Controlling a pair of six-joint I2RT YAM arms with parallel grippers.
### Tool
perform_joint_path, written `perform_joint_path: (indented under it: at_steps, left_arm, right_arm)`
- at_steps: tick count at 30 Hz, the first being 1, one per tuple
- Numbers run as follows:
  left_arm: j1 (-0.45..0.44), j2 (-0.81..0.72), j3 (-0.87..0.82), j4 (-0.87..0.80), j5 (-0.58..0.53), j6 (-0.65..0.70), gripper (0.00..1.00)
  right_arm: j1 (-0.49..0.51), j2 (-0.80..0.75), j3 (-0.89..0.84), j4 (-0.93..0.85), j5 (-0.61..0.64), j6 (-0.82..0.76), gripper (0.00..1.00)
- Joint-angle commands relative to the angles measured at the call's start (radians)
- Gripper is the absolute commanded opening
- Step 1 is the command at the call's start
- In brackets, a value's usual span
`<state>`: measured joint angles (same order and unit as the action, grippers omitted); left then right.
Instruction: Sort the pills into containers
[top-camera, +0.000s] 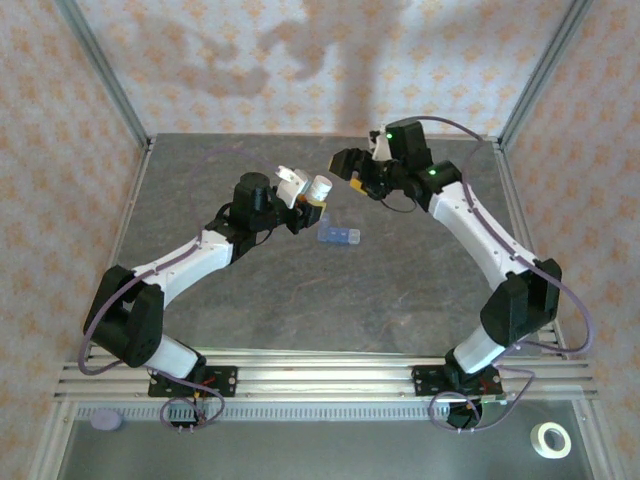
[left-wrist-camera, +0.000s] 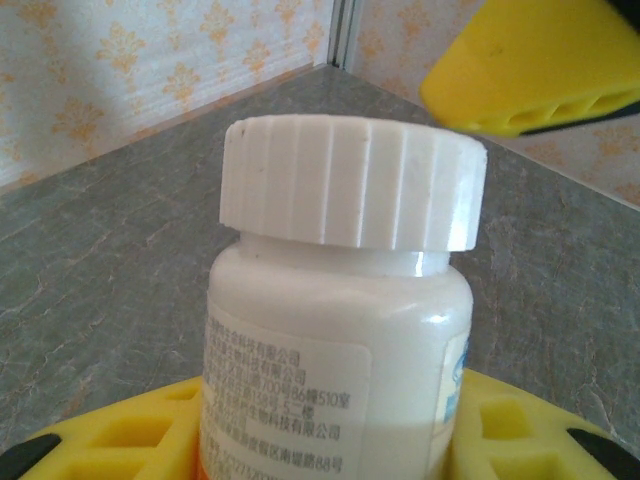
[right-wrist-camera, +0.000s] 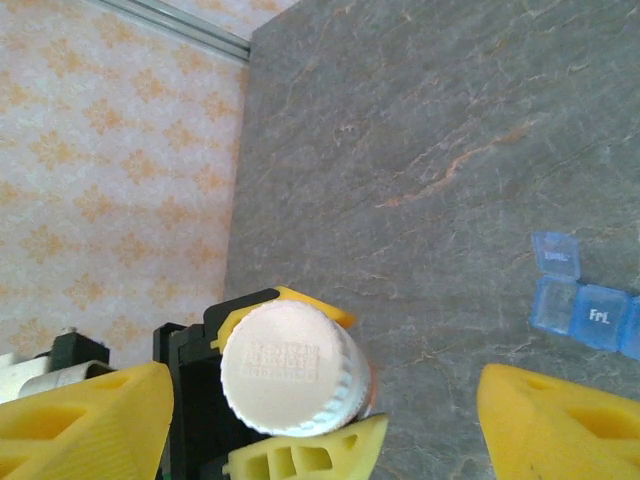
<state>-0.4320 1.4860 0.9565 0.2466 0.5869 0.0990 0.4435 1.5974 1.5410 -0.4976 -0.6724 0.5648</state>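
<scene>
My left gripper (top-camera: 308, 205) is shut on a white pill bottle (top-camera: 318, 187), held above the table with its ribbed cap (left-wrist-camera: 350, 180) screwed on. In the left wrist view the yellow fingers (left-wrist-camera: 110, 435) clamp the bottle's body (left-wrist-camera: 330, 340). My right gripper (top-camera: 347, 170) is open and faces the cap (right-wrist-camera: 290, 368), which is still ahead of its spread yellow fingers (right-wrist-camera: 85, 420), not yet between them. The blue pill organiser (top-camera: 340, 236) lies on the table just below the bottle. In the right wrist view, the organiser (right-wrist-camera: 585, 305) has one lid flipped up.
The grey stone-look table (top-camera: 300, 290) is enclosed by patterned walls and metal corner posts (top-camera: 100, 60). A roll of white tape (top-camera: 550, 440) and a purple disc (top-camera: 105, 421) lie on the near shelf beyond the arm bases.
</scene>
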Motion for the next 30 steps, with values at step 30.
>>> perform_joint_path:
  at_steps: [30]
  left_arm:
    - [0.003,0.002,0.023,0.052,-0.004,-0.004,0.0]
  right_arm:
    - [0.086,0.093,0.097,0.002,-0.007,-0.007,0.58]
